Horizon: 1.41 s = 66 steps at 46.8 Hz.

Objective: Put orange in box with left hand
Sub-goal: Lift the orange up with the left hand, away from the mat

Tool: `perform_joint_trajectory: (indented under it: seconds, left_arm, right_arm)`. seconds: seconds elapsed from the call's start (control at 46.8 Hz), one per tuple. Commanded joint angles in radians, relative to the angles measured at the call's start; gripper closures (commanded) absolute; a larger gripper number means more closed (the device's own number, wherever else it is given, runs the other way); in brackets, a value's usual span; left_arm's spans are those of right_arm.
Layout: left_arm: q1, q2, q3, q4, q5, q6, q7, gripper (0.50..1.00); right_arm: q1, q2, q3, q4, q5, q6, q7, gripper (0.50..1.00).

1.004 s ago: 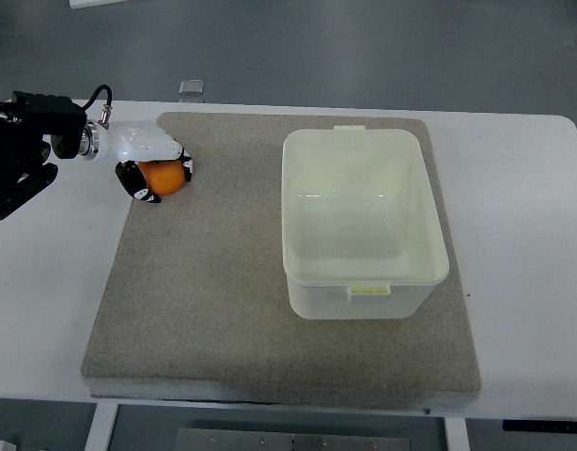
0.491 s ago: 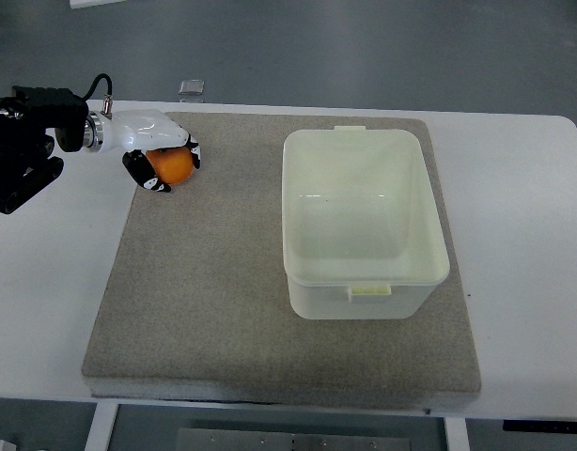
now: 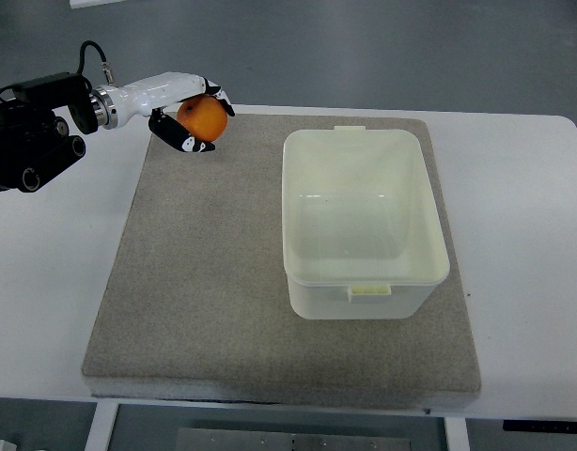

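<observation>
My left hand (image 3: pixel 196 115) holds the orange (image 3: pixel 202 117) in its black fingers, lifted above the far left corner of the grey mat (image 3: pixel 213 282). The left arm enters from the upper left edge, black at the forearm. The pale, open plastic box (image 3: pixel 364 221) stands on the right half of the mat, to the right of the hand and apart from it. It holds nothing. No right arm shows.
The mat lies on a white table (image 3: pixel 523 235). A small clear square object (image 3: pixel 192 88) sits on the floor just past the table's far edge, behind the hand.
The left hand has lifted the orange off the mat and carried it up and to the right, toward the box.
</observation>
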Motion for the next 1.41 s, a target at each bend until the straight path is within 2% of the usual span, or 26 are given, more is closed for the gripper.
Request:
perform_joint_trajectory:
  seconds: [0.0,0.342,0.556,0.812,0.897,1.389]
  left_arm:
    - [-0.007,0.001,-0.006,-0.001,-0.073,0.001,0.0,1.0]
    - [-0.009,0.006,-0.139,-0.004,-0.381,-0.041,0.0,1.0]
    - [0.008,0.015,-0.199,-0.004,-0.614,-0.16,0.0,1.0]
    - [0.013,0.009,-0.254,-0.003,-0.797,-0.386,0.0,1.0]
    - [0.011,0.003,-0.264,-0.007,-0.809,-0.436,0.0,1.0]
    - [0.013,0.018,-0.245,-0.245,-0.621,-0.446,0.0,1.0]
  right_arm:
    - [0.0,0.0,0.0,0.0,0.0,0.0,0.0,0.568]
    - [0.0,0.0,0.0,0.0,0.0,0.0,0.0,0.568]
    - [0.0,0.0,0.0,0.0,0.0,0.0,0.0,0.568]
    - [0.0,0.0,0.0,0.0,0.0,0.0,0.0,0.568]
    - [0.0,0.0,0.0,0.0,0.0,0.0,0.0,0.568]
    - [0.0,0.0,0.0,0.001,0.0,0.0,0.0,0.568]
